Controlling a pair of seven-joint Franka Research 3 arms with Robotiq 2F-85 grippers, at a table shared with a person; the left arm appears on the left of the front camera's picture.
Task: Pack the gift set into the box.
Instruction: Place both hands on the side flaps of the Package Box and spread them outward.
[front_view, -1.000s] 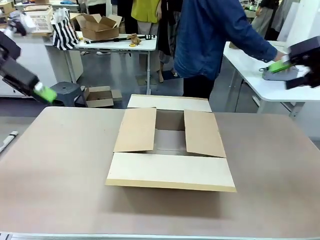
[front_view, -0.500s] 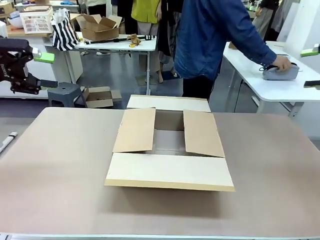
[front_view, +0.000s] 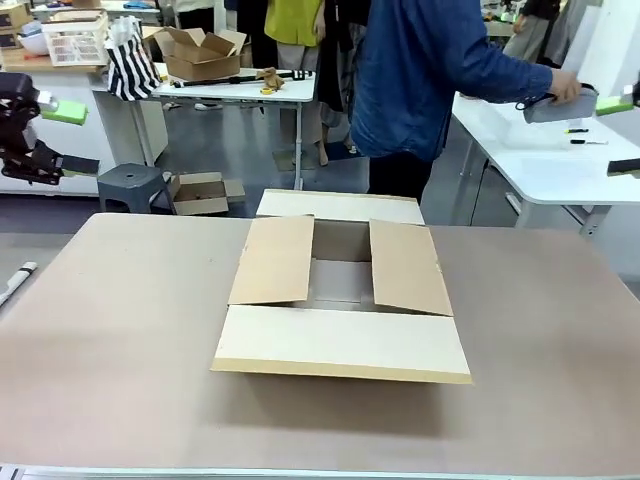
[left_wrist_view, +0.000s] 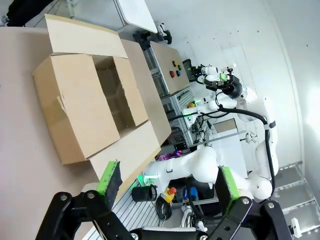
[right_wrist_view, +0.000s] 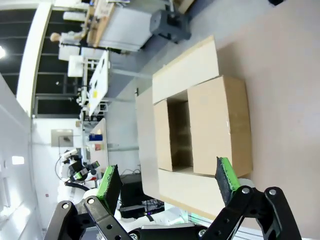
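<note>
The box (front_view: 340, 343) sits in the middle of the brown table (front_view: 110, 340), mouth up. Its long axis runs side to side, from one arm across to the other. The two long flaps (front_view: 338, 206), near and far, lie spread flat outwards. The two short end flaps tilt in over the opening, and a strip of the inside shows between them.

The left gripper (front_view: 65, 138) hangs high beyond the table's left edge. Its fingers are spread wide with nothing between them. The right gripper (front_view: 622, 135) is up at the far right edge, its green pads also well apart and holding nothing. From each wrist camera the box lies well off beyond the parted pads.

Across the table a person (front_view: 430, 80) in a blue jacket turns to the white side table (front_view: 520, 170) on the right. Their hand (front_view: 570, 88) holds a grey pouch (front_view: 553, 107) lifted off that tabletop, just beside the right gripper's upper pad. Two small pen-like things (front_view: 580, 135) lie on the white surface beneath it, well away from the box.
</note>
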